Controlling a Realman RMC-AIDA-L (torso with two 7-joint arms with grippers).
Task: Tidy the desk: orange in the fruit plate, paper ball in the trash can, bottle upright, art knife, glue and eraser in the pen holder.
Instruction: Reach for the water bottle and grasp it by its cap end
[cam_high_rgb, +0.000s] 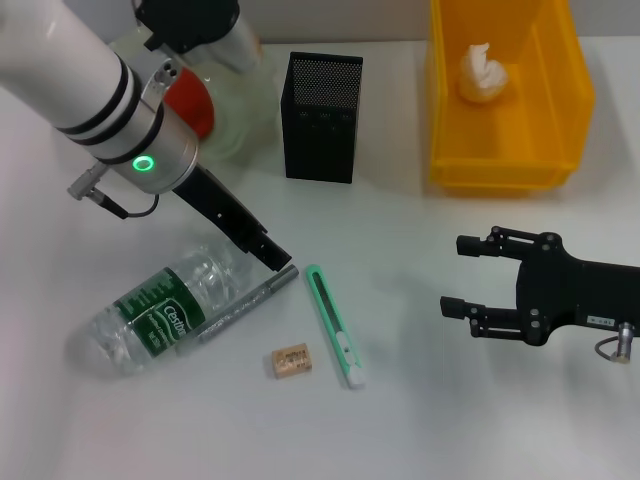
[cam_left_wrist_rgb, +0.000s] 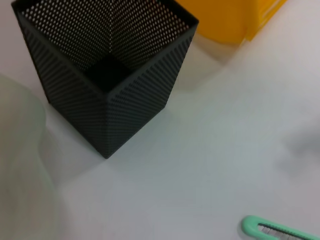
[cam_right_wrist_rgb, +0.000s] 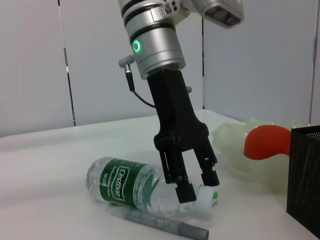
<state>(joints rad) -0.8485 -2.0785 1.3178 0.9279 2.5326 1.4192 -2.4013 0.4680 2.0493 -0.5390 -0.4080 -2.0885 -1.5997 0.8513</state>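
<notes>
The bottle (cam_high_rgb: 160, 313) is lying on its side on the white table (cam_high_rgb: 420, 420), at the left. The left arm is being slanted down from the upper left, and the left hand (cam_right_wrist_rgb: 198, 189) is being held just past the bottle's capped neck, its fingers (cam_right_wrist_rgb: 184, 191) parted above the end of the glue stick, not clamped. The grey glue stick (cam_high_rgb: 250, 303) is lying against the bottle. Behind, the orange (cam_high_rgb: 192, 108) is sitting in the pale fruit plate (cam_high_rgb: 240, 120). Toward the middle, the eraser (cam_high_rgb: 291, 360) and the green art knife (cam_high_rgb: 335, 325) are lying near each other, with the black mesh pen holder (cam_high_rgb: 322, 117) standing behind them. The paper ball (cam_high_rgb: 482, 73) is resting in the yellow trash can (cam_high_rgb: 505, 160). At the right, the right hand (cam_high_rgb: 462, 277) is being held level above the table, fingers spread and empty.
</notes>
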